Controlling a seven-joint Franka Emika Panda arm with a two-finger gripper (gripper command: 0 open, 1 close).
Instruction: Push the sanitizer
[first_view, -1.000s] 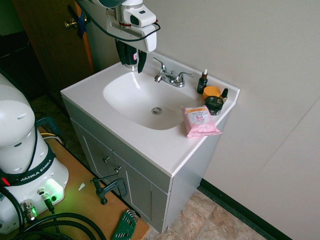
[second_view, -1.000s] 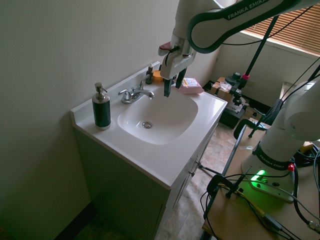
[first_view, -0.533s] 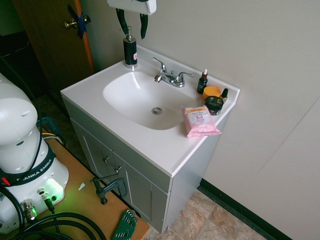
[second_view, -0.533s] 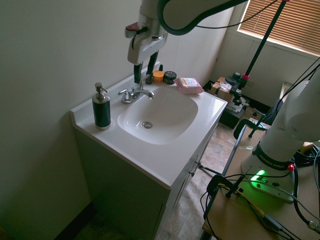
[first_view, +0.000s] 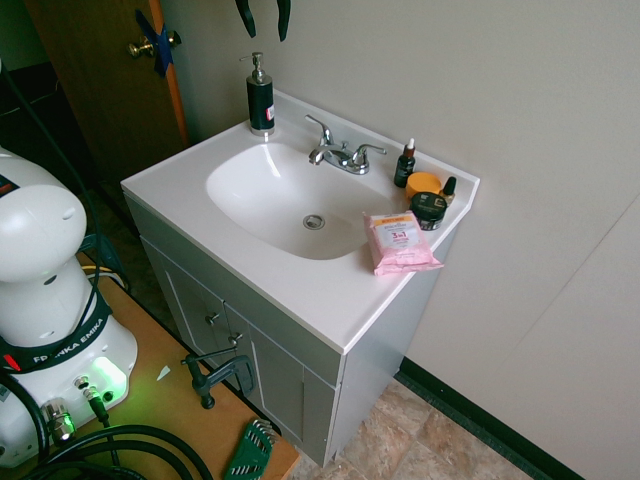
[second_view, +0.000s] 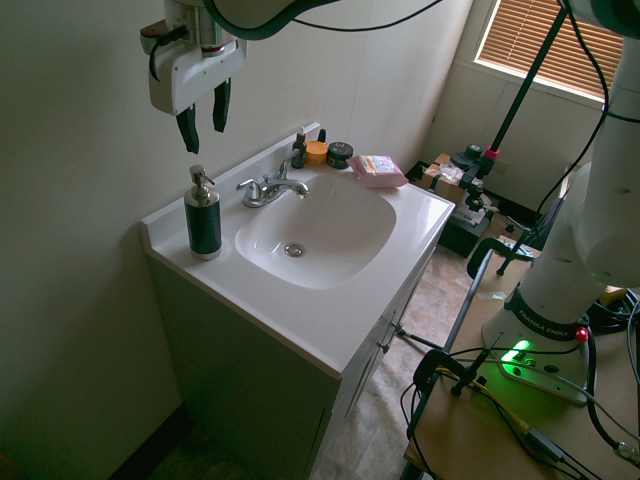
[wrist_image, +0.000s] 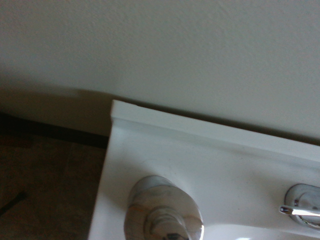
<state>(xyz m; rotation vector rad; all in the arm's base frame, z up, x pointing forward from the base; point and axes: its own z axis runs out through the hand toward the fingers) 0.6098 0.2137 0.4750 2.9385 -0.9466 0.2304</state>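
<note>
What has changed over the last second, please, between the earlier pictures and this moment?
The gripper has swung from over the basin, near the faucet, to above the sanitizer, and has risen; its fingers are open and hold nothing. The sanitizer stands upright in its corner of the sink, untouched. The jars, dropper bottle and pink pack have not moved.

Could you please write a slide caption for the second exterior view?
Open fingers hover above the tall dark cylindrical sanitizer pump bottle on the white sink countertop.
</note>
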